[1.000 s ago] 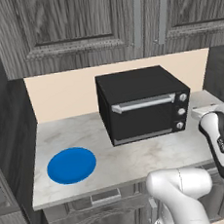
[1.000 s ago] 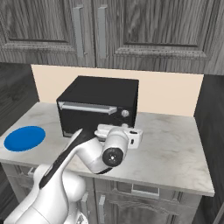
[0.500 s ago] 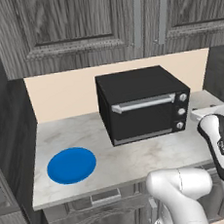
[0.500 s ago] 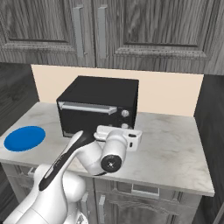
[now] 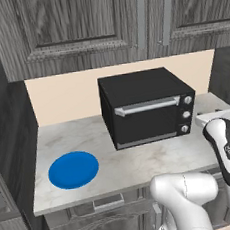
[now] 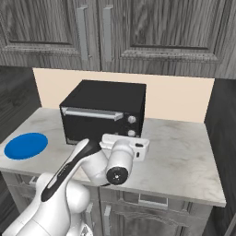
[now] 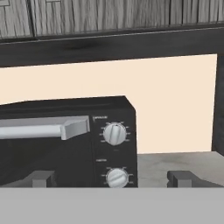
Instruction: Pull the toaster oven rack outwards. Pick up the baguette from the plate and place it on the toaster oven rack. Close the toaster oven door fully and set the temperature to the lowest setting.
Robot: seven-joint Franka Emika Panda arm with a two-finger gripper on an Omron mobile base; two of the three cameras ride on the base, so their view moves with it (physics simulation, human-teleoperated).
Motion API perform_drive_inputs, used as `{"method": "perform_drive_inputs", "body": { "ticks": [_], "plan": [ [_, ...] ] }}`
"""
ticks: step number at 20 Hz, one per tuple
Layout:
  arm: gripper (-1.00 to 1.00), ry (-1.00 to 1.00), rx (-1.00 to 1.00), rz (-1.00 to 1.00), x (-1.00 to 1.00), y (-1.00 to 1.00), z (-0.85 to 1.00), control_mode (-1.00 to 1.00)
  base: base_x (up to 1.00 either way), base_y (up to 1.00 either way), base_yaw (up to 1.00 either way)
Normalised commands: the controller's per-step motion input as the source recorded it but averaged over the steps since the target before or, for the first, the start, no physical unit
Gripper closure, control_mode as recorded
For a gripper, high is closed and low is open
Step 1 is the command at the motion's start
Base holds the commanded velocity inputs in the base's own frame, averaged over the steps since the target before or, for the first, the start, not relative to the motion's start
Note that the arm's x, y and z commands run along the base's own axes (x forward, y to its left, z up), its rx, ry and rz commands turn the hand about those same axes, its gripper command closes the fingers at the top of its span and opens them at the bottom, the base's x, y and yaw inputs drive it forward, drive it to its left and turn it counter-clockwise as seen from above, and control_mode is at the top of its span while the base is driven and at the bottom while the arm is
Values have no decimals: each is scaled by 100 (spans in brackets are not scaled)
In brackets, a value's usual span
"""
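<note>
- Several risks stood out, and the first was the toaster oven door (image 5: 148, 118): it sat fully shut, so the toaster oven rack behind it could not be reached until the silver bar handle (image 5: 147, 105) was pulled down.
- The gripper (image 7: 111, 178) hung in front of the oven's right side with its two dark fingertips (image 7: 42, 178) spread wide apart and holding nothing.
- In the hand view it faced the knob column more than the handle, so a straight advance could, by this judgement, bump the top knob (image 7: 114, 133) or the knob below it (image 7: 117, 177) and change a setting too early.
- A grab off the handle's right end (image 7: 76, 127) might slip free, or drag the light-looking oven across the marble counter (image 5: 156, 158).
- The plate (image 5: 73, 169), a flat bright blue disc, lay near the counter's left front, well apart from the toaster oven (image 5: 145, 106).
- No baguette could be made out on the plate in either base view, which could stall the later pick-up step.
- The toaster oven was a boxy black unit standing upright against the beige backsplash (image 5: 65, 97), below the dark wood cabinets (image 5: 77, 25).
- Three small silver knobs ran in a column down its right front edge, and the handle spanned the top of the door.
</note>
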Motion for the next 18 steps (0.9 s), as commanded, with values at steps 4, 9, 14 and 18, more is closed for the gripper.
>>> {"method": "perform_drive_inputs", "body": {
  "ticks": [4,9,14,18],
  "plan": [
    [-100,-2,0,0,0,0,-4,-100,0,0,0],
    [-100,0,0,0,0,0,0,-100,0,0,0],
    [-100,0,0,0,1,0,0,-100,0,0,0],
    [-100,0,0,0,7,-2,-2,-100,0,0,0]
  ]
}}
